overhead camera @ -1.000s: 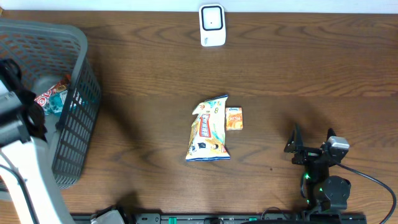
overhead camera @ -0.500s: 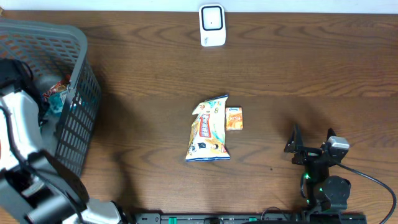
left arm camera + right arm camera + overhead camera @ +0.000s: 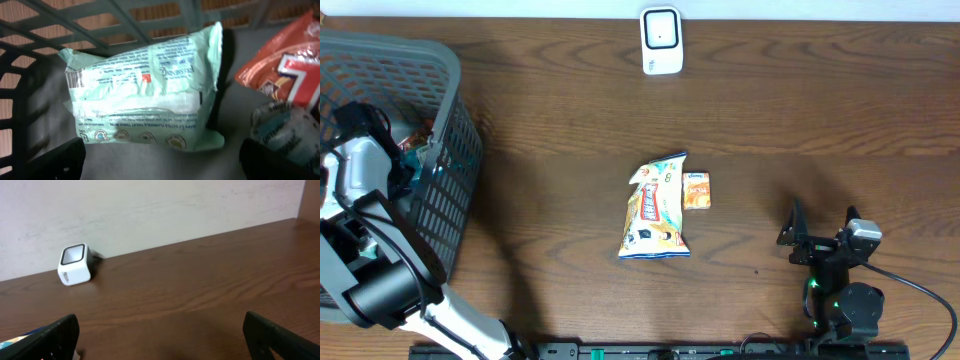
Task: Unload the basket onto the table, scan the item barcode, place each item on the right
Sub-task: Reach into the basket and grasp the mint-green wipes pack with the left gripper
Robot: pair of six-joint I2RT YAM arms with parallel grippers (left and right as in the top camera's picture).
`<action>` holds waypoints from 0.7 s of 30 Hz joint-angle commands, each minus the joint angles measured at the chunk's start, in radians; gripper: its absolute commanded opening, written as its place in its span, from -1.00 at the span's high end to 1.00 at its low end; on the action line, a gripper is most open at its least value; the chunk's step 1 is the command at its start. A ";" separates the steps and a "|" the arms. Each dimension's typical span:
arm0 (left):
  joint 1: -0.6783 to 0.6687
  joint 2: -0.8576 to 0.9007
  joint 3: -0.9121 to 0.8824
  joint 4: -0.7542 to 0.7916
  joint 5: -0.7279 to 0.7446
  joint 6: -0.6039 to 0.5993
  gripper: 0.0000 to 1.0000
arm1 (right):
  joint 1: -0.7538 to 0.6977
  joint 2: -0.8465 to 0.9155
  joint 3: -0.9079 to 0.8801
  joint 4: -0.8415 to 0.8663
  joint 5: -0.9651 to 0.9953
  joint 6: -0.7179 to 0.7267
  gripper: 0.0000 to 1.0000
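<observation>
The left gripper [image 3: 162,157] hangs inside the basket [image 3: 125,25] with its dark fingers [image 3: 60,162] spread wide, one at each lower corner of the wrist view, touching nothing. Between and just beyond them lies a pale green packet [image 3: 142,90], flat on the basket floor, with its barcode [image 3: 74,79] at the left end. A red snack bag [image 3: 285,65] sits just beside it on the right.

The packet looks soft and light, a film pouch that will crumple and may slide between smooth pads. I would take it across the short width near the middle, well clear of the barcode, so that the code stays uncovered.

Out on the table [image 3: 820,110] lie another snack bag [image 3: 655,210] and a small orange box [image 3: 697,190], touching. The white scanner [image 3: 661,40] stands at the far edge, well apart from the basket. The right gripper [image 3: 822,222] stays raised at its own side, jaws also wide and empty.
</observation>
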 commanded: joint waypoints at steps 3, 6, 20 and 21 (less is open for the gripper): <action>0.036 0.021 -0.003 0.025 -0.002 -0.075 -0.96 | 0.006 -0.002 -0.001 -0.004 -0.001 0.007 -0.99; 0.054 0.021 -0.008 0.052 -0.002 -0.076 -0.96 | 0.006 -0.002 -0.001 -0.004 -0.001 0.007 -0.99; 0.063 0.023 -0.138 0.192 0.016 -0.079 -0.97 | 0.006 -0.002 -0.001 -0.004 -0.001 0.007 -0.99; 0.063 0.023 -0.152 0.203 0.016 -0.079 -0.89 | 0.006 -0.002 -0.001 -0.004 -0.001 0.007 -0.99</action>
